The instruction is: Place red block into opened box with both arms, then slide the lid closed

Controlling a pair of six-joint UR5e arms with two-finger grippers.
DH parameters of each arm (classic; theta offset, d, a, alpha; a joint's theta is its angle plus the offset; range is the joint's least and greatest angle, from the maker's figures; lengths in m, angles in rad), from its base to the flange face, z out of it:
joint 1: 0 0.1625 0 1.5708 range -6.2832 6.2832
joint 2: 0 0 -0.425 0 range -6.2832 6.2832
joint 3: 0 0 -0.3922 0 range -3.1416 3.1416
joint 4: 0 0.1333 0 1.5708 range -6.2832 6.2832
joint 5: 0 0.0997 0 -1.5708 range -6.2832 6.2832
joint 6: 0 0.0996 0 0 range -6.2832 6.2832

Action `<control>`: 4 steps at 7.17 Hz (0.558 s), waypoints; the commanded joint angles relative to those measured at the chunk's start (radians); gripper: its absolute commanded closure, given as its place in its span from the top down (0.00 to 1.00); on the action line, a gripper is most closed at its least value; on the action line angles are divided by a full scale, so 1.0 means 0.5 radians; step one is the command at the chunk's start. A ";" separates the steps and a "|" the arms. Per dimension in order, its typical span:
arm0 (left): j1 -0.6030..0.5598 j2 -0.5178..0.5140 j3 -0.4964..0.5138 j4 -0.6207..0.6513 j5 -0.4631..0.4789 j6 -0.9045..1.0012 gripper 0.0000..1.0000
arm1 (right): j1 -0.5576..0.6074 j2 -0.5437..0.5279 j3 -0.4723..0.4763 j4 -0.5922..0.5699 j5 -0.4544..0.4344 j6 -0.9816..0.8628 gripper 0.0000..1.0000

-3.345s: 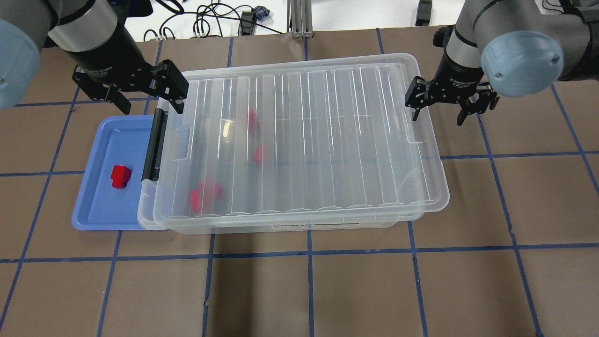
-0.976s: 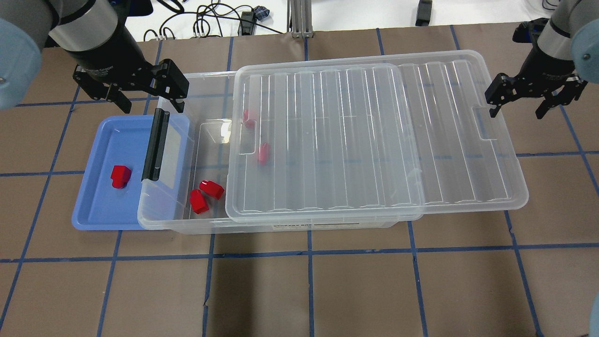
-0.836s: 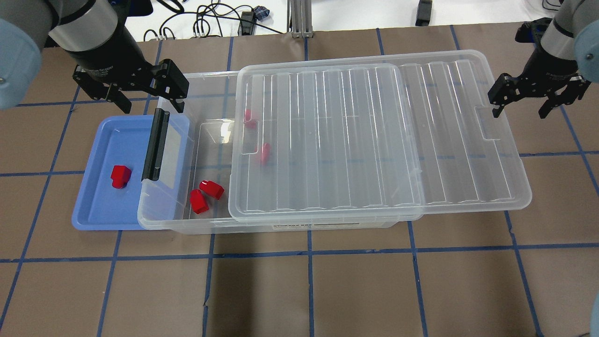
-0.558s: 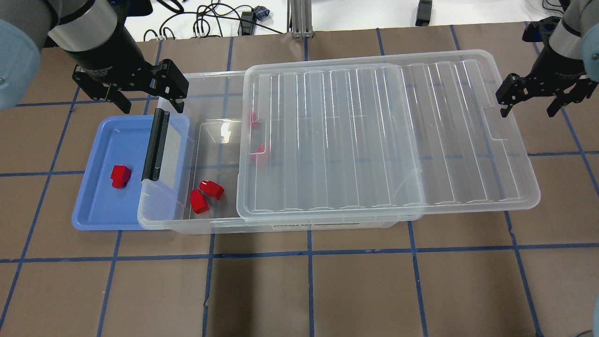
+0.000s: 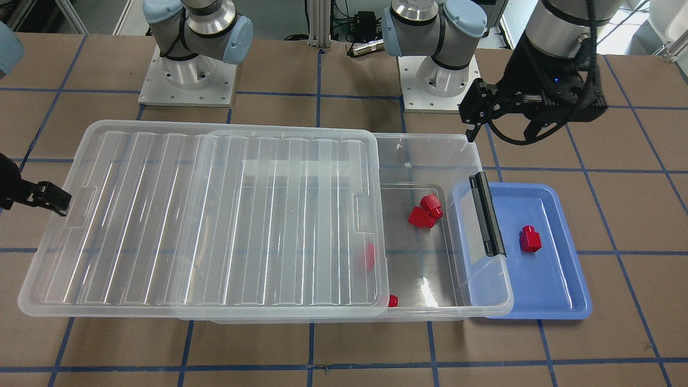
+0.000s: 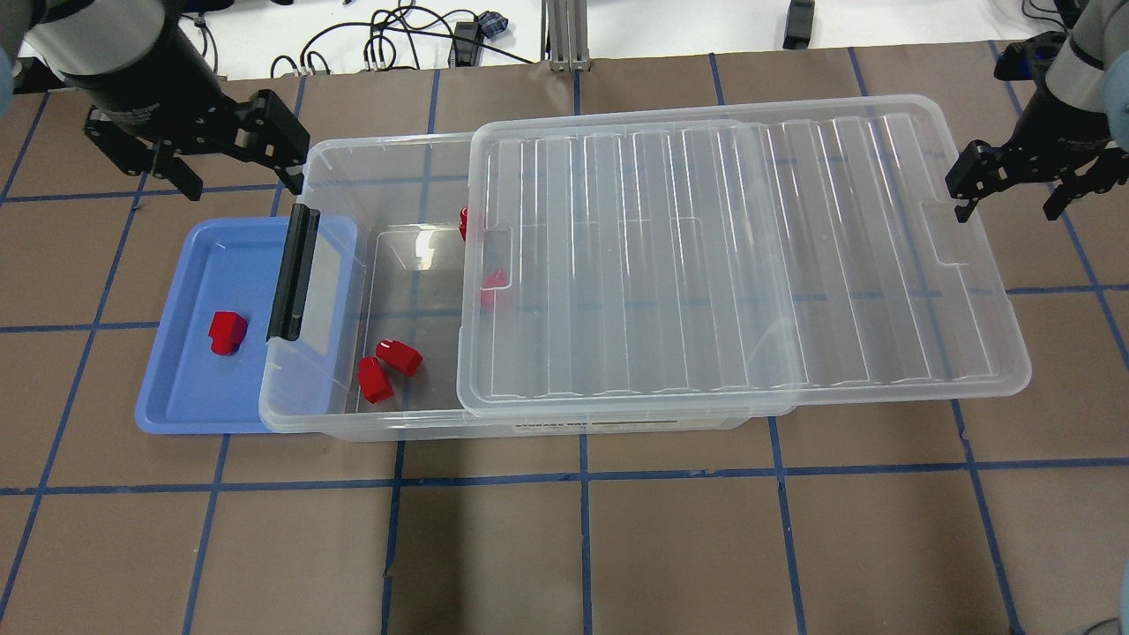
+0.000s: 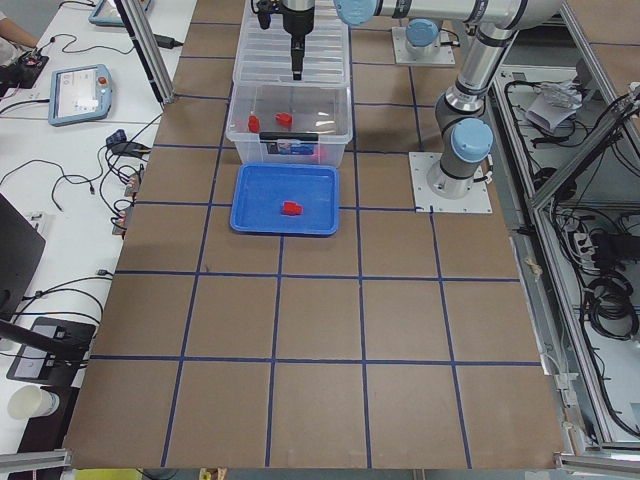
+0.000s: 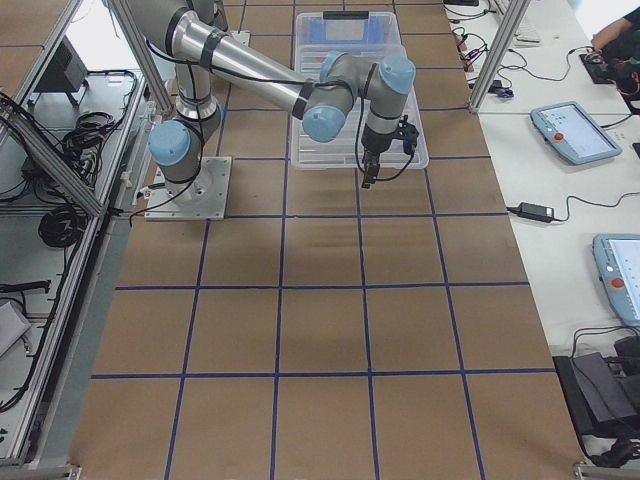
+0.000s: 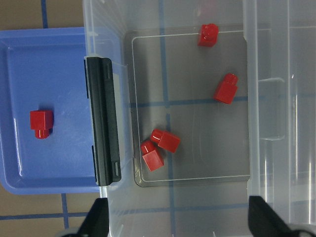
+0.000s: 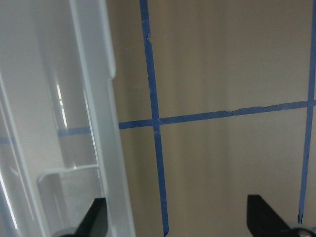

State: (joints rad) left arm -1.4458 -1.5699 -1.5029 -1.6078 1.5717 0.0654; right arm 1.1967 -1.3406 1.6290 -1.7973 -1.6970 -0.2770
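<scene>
When you look down from above, you see the small red plastic block (image 6: 228, 332) lying by itself in the flat blue plastic tray (image 6: 176, 401), not in the box. That tray sits on the brown counter (image 6: 582, 547) with blue tape lines, right up against one short end of the big clear plastic box (image 6: 370, 143). A black latch bar (image 6: 294, 272) runs along that end of the box.

Four more red blocks (image 9: 168, 140) lie on the box floor. Two of them touch each other near the latch end. The other two lie farther in, right by the edge of the lid.

The big clear ribbed plastic lid (image 6: 750, 265) rests flat on top of the box. It covers the part far from the latch and sticks out past that end, over the counter. The part near the latch is open.

The left gripper (image 6: 243, 187) hangs by the back corner of the box, near the latch end. Its fingers are spread apart and hold nothing. The right gripper (image 6: 1008, 210) is at the far short end of the lid, by the notch there. Its fingers are spread apart too. One finger sits right at the lid's rim, but you cannot tell if it touches.
</scene>
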 commanded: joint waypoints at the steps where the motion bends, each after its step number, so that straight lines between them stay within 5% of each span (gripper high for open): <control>1: 0.426 -0.084 -0.049 -0.018 -0.032 0.214 1.00 | -0.025 0.003 -0.003 -0.028 -0.008 -0.020 1.00; 4: 0.734 -0.265 -0.463 0.627 -0.039 0.801 1.00 | -0.025 -0.003 -0.006 -0.059 -0.054 -0.026 1.00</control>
State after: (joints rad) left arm -1.1417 -1.6617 -1.6474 -1.4322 1.5558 0.3841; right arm 1.1847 -1.3398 1.6282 -1.8270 -1.7220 -0.2892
